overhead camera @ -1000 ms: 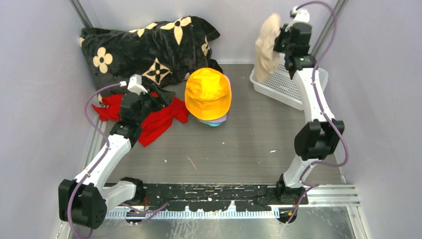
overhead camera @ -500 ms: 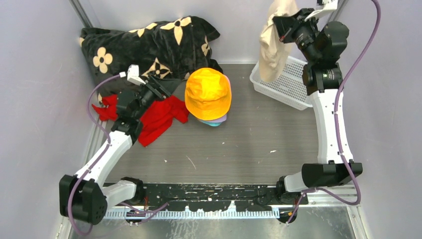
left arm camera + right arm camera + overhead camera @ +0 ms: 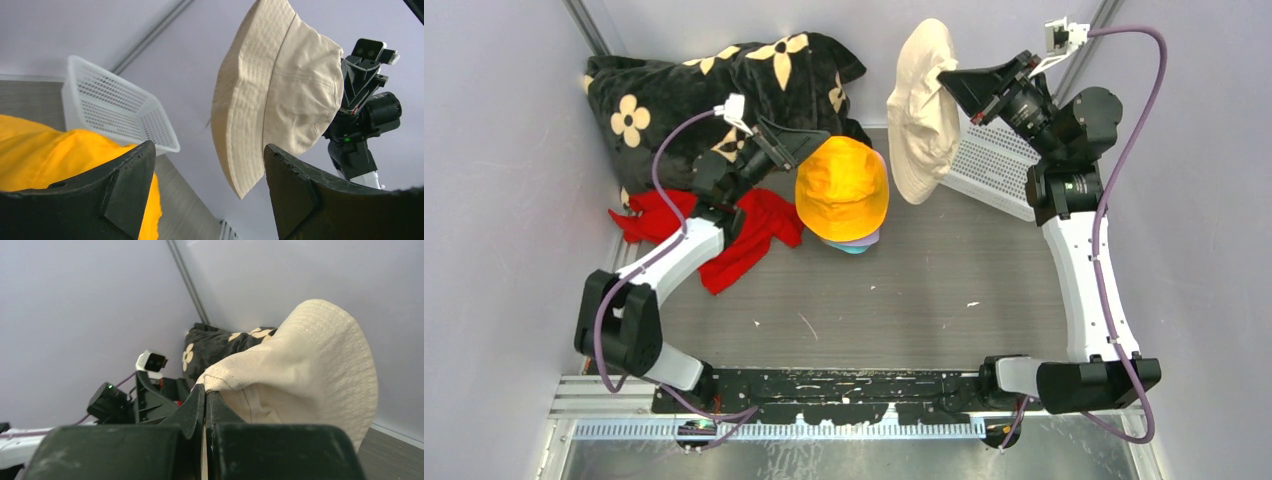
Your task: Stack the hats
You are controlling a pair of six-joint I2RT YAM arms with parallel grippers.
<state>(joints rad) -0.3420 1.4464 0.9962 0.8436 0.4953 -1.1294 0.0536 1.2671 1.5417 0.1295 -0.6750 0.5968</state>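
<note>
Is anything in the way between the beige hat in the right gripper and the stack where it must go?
Nothing visible. The beige hat hangs from the right gripper, in the air right of the yellow-orange hat topping the stack. The open left gripper is at the stack's far side.

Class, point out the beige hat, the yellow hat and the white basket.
beige hat [image 3: 300,90], left wrist view, its crown.
yellow hat [image 3: 842,185], top view, its crown.
white basket [image 3: 102,110], left wrist view, its wall.

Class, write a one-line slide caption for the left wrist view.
Framed by the open left gripper, the right gripper holds a beige hat aloft, white basket and yellow hat below.
</note>
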